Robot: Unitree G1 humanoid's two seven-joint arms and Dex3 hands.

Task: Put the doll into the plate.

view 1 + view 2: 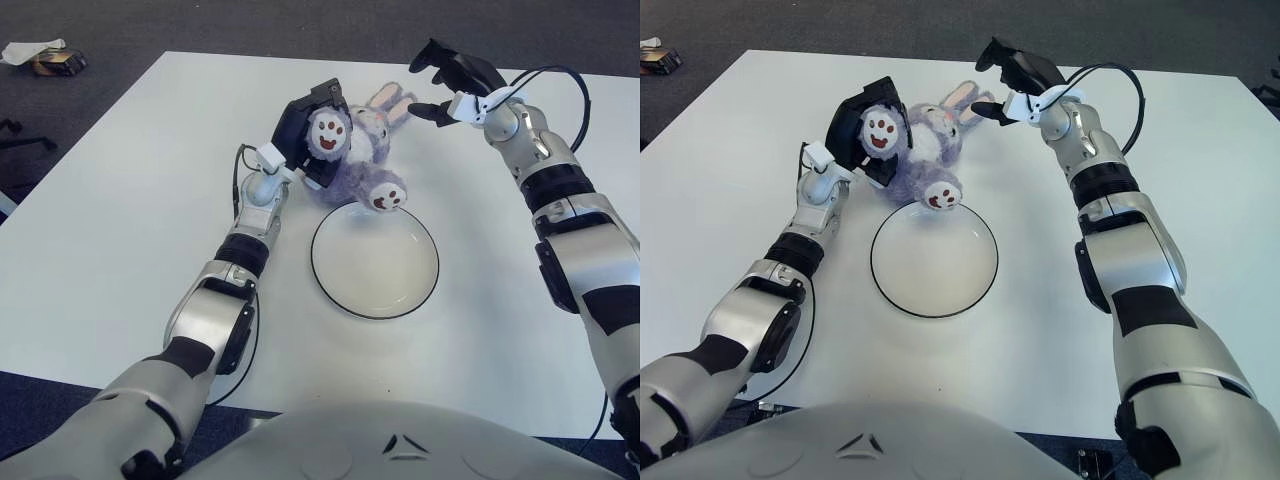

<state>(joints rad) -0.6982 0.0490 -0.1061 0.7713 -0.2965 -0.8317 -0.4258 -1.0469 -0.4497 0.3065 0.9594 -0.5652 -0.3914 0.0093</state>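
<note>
Left hand (pixel 305 140) clasps purple plush bunny doll (pixel 362 160) by one paw, black fingers wrapped around it. Doll hangs tilted just beyond far-left rim of white plate (pixel 374 259), lower foot over rim, ears pointing far-right. Whether doll touches white table (pixel 120 220) cannot be told. Right hand (pixel 450 80) far right of doll, near ears, fingers spread, grasping nothing.

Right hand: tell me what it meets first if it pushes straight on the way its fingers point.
Likely the doll's ears: the open right hand points left toward them. Depth is unclear, so it might pass above.
</note>
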